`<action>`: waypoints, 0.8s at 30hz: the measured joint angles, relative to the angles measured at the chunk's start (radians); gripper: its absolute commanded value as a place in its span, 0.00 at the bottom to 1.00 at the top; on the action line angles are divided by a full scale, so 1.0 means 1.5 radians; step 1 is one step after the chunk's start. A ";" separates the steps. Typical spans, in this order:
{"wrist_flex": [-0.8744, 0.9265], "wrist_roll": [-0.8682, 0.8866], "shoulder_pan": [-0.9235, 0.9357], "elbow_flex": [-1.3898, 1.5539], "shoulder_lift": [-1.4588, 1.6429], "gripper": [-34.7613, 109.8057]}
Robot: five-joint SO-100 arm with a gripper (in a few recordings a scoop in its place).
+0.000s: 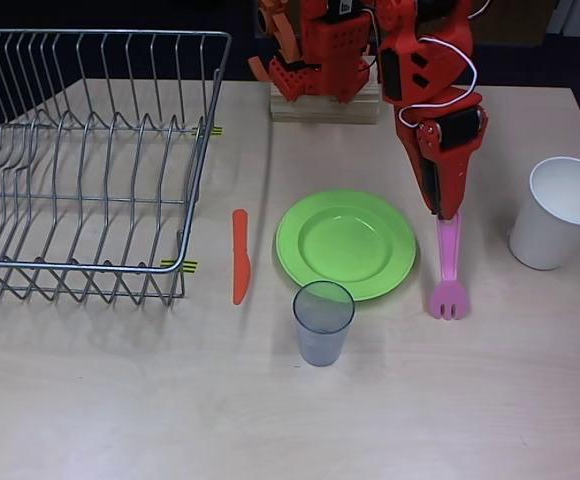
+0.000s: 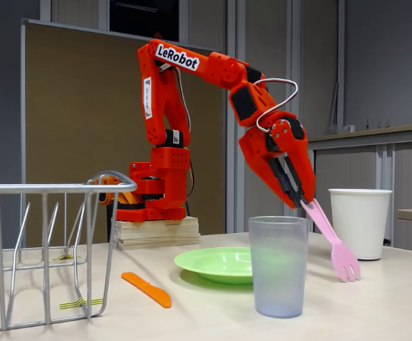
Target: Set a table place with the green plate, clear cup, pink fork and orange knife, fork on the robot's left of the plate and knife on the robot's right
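The green plate [image 1: 346, 243] [image 2: 219, 262] lies in the middle of the table. The clear cup [image 1: 323, 321] [image 2: 278, 266] stands upright just in front of it. Left of the plate in the overhead view, the orange knife [image 1: 240, 256] [image 2: 147, 289] lies flat. My gripper [image 1: 447, 214] [image 2: 307, 203] is shut on the handle end of the pink fork [image 1: 448, 272] [image 2: 332, 241], to the right of the plate. In the fixed view the fork slants down with its tines at or just above the table.
A wire dish rack [image 1: 80, 160] [image 2: 46, 249] takes up the left side of the table. A white cup [image 1: 560, 212] [image 2: 360, 221] stands upright at the right. The arm's base rests on a wooden block [image 1: 325, 105] at the back.
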 measured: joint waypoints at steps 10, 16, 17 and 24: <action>-0.146 0.063 -0.042 0.169 0.041 0.24; -0.227 0.115 -0.073 0.251 0.054 0.27; -0.234 0.117 -0.073 0.262 0.053 0.28; -0.281 0.117 -0.073 0.292 0.046 0.33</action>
